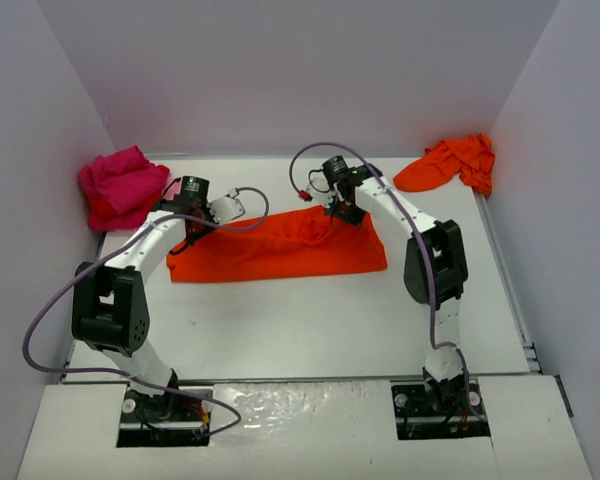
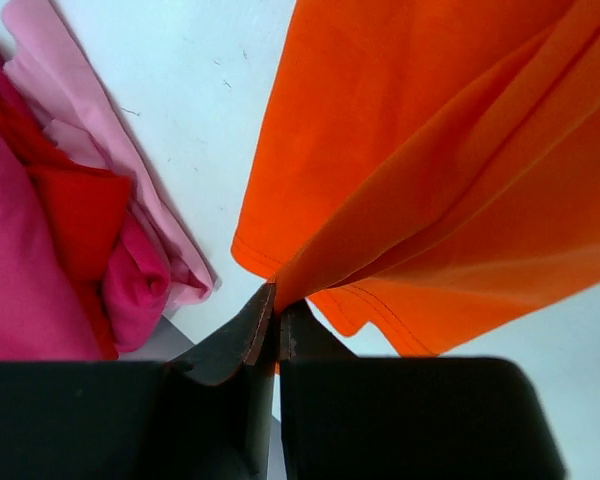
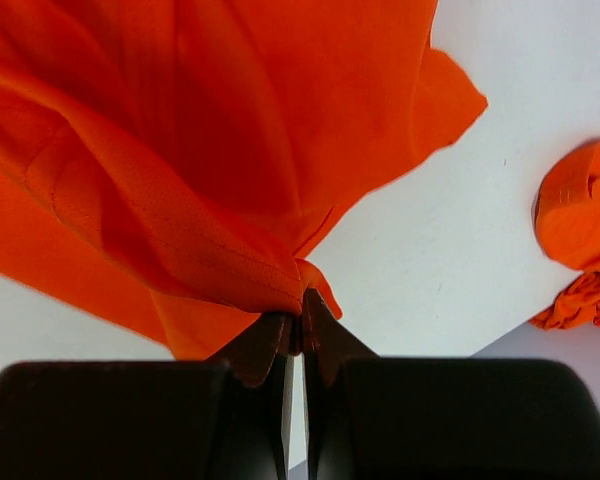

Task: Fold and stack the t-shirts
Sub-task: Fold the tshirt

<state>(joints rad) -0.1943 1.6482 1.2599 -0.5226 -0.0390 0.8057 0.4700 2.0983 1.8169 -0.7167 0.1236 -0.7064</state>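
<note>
A bright orange-red t-shirt lies stretched across the middle of the table. My left gripper is shut on its left edge; the pinched cloth shows in the left wrist view at the fingertips. My right gripper is shut on the shirt's upper right edge and lifts it, as the right wrist view shows. A pile of magenta, red and pale pink shirts sits at the back left, also in the left wrist view. A crumpled orange-red shirt lies at the back right.
White walls close the table in at the left, back and right. The crumpled orange shirt also shows at the right edge of the right wrist view. Cables loop over both arms.
</note>
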